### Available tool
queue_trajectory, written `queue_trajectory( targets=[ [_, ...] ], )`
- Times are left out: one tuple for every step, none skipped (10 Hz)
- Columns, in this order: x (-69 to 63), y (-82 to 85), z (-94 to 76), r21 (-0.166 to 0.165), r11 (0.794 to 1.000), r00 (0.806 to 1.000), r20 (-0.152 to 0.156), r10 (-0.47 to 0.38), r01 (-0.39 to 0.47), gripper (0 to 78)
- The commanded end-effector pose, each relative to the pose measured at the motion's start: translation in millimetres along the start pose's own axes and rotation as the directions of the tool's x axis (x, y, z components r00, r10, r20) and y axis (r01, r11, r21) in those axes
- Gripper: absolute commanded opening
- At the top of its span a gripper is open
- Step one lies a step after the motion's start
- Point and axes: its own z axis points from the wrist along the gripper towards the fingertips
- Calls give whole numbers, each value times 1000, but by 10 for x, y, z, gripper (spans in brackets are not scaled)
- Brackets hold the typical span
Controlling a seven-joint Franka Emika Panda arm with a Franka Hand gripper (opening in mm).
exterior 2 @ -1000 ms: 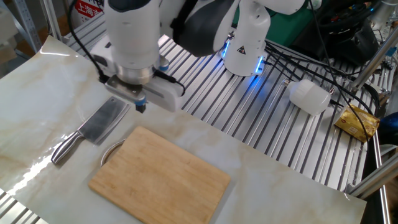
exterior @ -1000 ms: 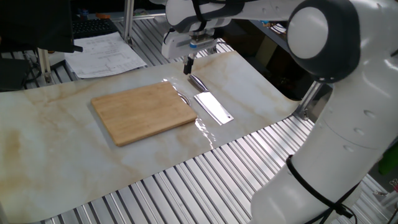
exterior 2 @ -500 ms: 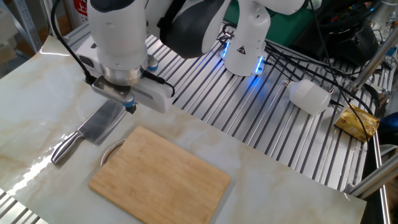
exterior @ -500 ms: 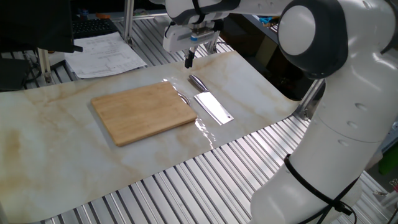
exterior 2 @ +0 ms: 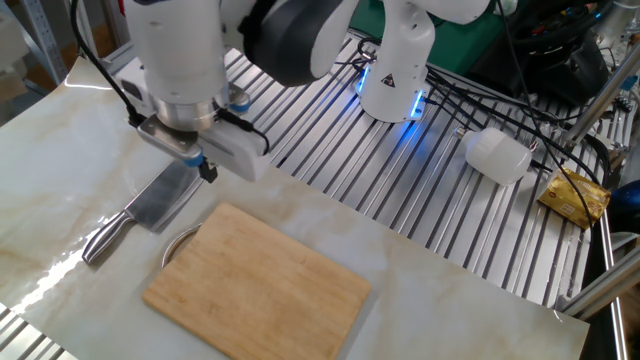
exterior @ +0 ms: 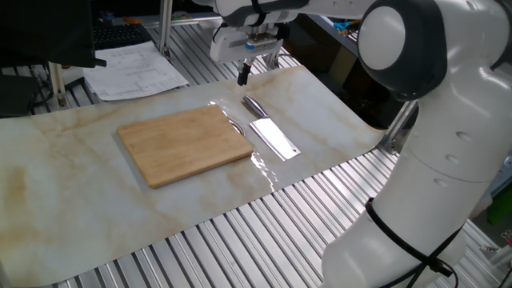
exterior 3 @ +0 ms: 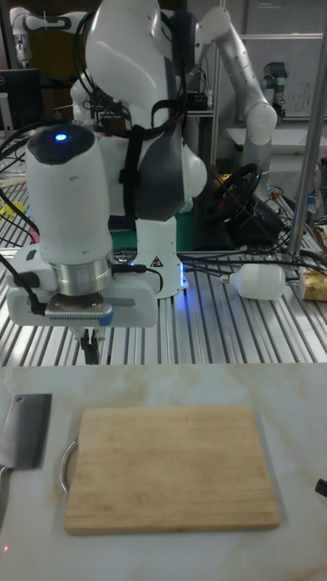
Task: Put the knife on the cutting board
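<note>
The knife (exterior: 272, 136), a small shiny cleaver, lies flat on the marbled mat just right of the cutting board (exterior: 186, 144), with its steel handle pointing away toward the mat's far edge. In the other fixed view the knife (exterior 2: 160, 200) lies left of the cutting board (exterior 2: 258, 290). My gripper (exterior: 243, 74) hangs high above the gap between the knife and the board, apart from the knife, fingers together with nothing between them. In the tall fixed view the gripper (exterior 3: 91, 349) hovers high by the cutting board's left end, and the knife (exterior 3: 23, 431) lies at the far left.
A thin metal loop (exterior 2: 178, 242) sticks out of the board's end next to the knife. Papers (exterior: 132, 68) lie behind the mat. A white cylinder (exterior 2: 497, 155) and a yellow packet (exterior 2: 575, 195) rest on the slatted table by the robot base (exterior 2: 395, 70).
The gripper has risen a little and drifted toward the knife's handle and the mat's far edge. Knife and board have not moved.
</note>
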Motion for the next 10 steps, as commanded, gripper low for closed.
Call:
queue_trajectory(
  targets=[
    [-8,-9,-21,-47,997,998,-22,66,-67,0],
    [-8,-9,-21,-65,996,998,-20,67,-68,0],
    [-8,-9,-21,-88,993,997,-19,72,-73,0],
    [-8,-9,-21,-93,993,997,-18,74,-75,0],
    [-8,-9,-21,-101,993,998,-8,67,-68,0],
    [-8,-9,-21,-102,992,997,-2,77,-77,0],
    [-8,-9,-21,-99,992,997,12,79,-78,0],
    [-8,-9,-21,-93,992,994,46,94,-90,0],
    [-8,-9,-21,-93,991,994,46,95,-91,0],
    [-8,-9,-21,-92,990,993,43,112,-108,0]
  ],
)
